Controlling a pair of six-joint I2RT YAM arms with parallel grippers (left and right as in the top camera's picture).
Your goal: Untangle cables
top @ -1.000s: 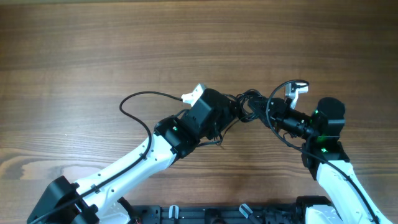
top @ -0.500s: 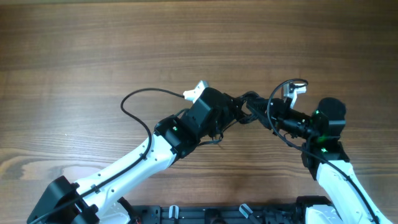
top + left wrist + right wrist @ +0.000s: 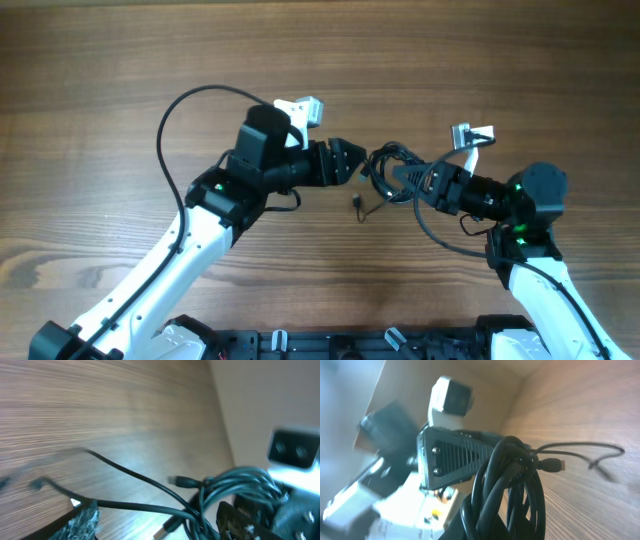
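Note:
The cables (image 3: 388, 168) are a small knot of thin black cords held up between the two arms in the overhead view. My right gripper (image 3: 404, 179) is shut on the knot from the right. From its wrist the loops (image 3: 512, 485) fill the foreground and hide most of its fingers. My left gripper (image 3: 356, 163) stands open just left of the knot. In its wrist view one cord (image 3: 135, 506) runs across between the left gripper's fingers (image 3: 82, 519), and the knot (image 3: 235, 489) lies by the far finger. A loose plug end (image 3: 358, 205) dangles below.
The left arm's thick black cable (image 3: 185, 100) arcs out over the wooden table (image 3: 320, 60) at upper left. The right arm's cable (image 3: 440, 232) loops below its wrist. A black rail (image 3: 380, 342) runs along the front edge.
My left arm has drawn back to the left, away from the knot, and its jaws have widened. The right gripper has risen slightly with the knot. A plug end now hangs free.

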